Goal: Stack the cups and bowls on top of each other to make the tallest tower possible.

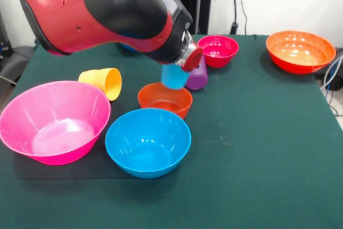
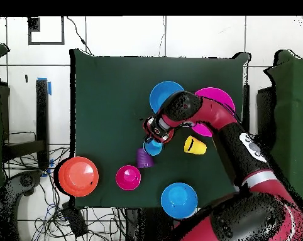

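Note:
The light blue cup (image 1: 174,77) is upright just behind the small orange-red bowl (image 1: 164,99), beside the purple cup (image 1: 198,76). My gripper (image 1: 184,60) sits right over the blue cup's top and hides its rim, and the cup is held above the table. In the overhead view the gripper (image 2: 156,132) is next to the blue cup (image 2: 153,147) and the purple cup (image 2: 144,157), and the arm hides the orange-red bowl. The small magenta bowl (image 1: 218,50) stands alone further back. The yellow cup (image 1: 102,82) lies on its side.
The big pink bowl (image 1: 53,122) and a blue bowl (image 1: 147,141) stand at the front. The wide orange bowl (image 1: 300,51) is at the back right. The second blue bowl (image 2: 179,198) lies near the robot's base. The green cloth (image 1: 257,148) covers the table.

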